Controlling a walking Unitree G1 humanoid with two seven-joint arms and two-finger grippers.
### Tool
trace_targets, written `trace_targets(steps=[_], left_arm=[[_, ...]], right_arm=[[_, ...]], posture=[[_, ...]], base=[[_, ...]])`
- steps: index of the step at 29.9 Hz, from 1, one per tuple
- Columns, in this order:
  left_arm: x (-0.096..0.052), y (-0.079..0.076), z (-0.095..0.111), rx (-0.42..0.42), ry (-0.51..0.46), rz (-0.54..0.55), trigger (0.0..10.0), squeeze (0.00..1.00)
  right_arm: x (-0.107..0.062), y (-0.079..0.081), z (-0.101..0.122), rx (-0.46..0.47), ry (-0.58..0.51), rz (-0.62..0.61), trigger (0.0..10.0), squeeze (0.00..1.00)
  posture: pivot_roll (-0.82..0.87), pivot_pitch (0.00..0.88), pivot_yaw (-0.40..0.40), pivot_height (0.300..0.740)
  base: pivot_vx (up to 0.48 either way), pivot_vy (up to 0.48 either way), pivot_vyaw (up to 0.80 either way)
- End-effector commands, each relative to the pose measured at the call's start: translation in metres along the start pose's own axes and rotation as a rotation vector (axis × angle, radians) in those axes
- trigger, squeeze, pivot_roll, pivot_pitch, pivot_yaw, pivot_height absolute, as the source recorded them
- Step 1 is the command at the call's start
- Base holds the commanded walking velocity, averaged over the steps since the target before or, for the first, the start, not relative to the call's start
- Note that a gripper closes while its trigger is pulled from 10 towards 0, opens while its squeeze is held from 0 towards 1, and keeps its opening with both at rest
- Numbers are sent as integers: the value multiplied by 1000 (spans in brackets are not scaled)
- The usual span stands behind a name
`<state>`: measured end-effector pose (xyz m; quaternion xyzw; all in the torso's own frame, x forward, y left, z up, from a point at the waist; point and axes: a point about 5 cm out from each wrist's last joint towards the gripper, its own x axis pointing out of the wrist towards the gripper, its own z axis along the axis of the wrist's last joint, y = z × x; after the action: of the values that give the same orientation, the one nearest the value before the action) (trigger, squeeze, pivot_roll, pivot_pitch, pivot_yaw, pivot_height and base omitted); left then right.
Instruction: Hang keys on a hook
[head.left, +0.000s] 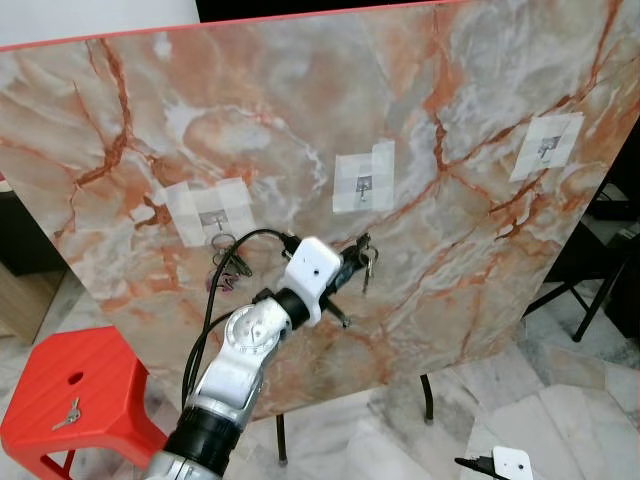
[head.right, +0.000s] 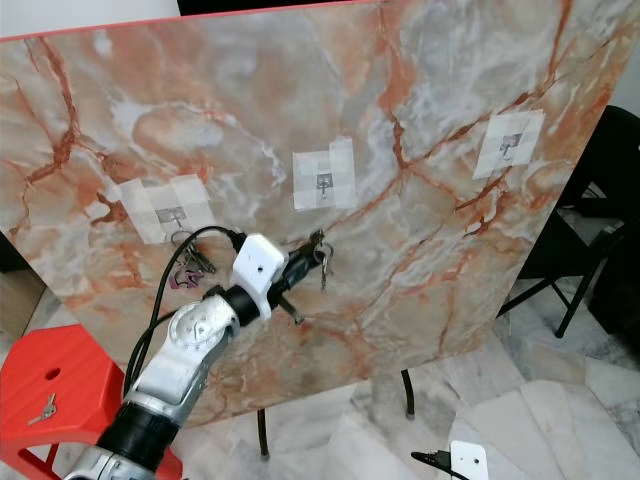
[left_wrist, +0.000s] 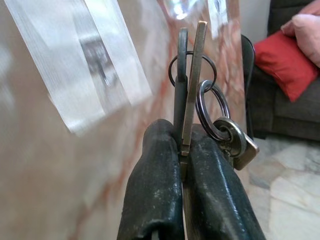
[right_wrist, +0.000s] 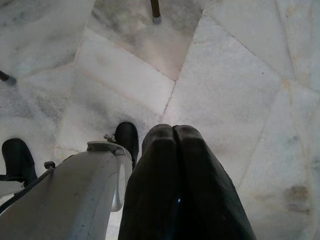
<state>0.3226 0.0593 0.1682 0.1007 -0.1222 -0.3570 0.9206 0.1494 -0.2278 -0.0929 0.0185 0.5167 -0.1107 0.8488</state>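
Keys (head.left: 366, 262) clamped in my left gripper (head.left: 357, 254) at frame centre could miss the hook (head.left: 364, 186) above and drop.

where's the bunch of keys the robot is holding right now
The keys are pinched in the left gripper, held in front of the marble board just below its middle taped hook.

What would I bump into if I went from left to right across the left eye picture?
Red stool with a key on it → bunch of keys on the left hook → left gripper holding keys under the middle hook → right hook.
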Motion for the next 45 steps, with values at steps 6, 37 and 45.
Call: trace_targets(steps=[6,37,45], left_arm=[[17,15,3,68,53,58,10000,0],[-31,18,14,-54,170,-172,10000,0],[-15,14,23,-137,99,-85,10000,0]], right_arm=[[0,1,1,16,-2,-3,10000,0],[0,2,0,32,2,-16,10000,0],[0,2,0,29,2,-16,10000,0]], posture=[[27,0,7,740],[44,0,13,740],[45,0,13,740]], base=[[0,0,0],[0,0,0],[0,0,0]])
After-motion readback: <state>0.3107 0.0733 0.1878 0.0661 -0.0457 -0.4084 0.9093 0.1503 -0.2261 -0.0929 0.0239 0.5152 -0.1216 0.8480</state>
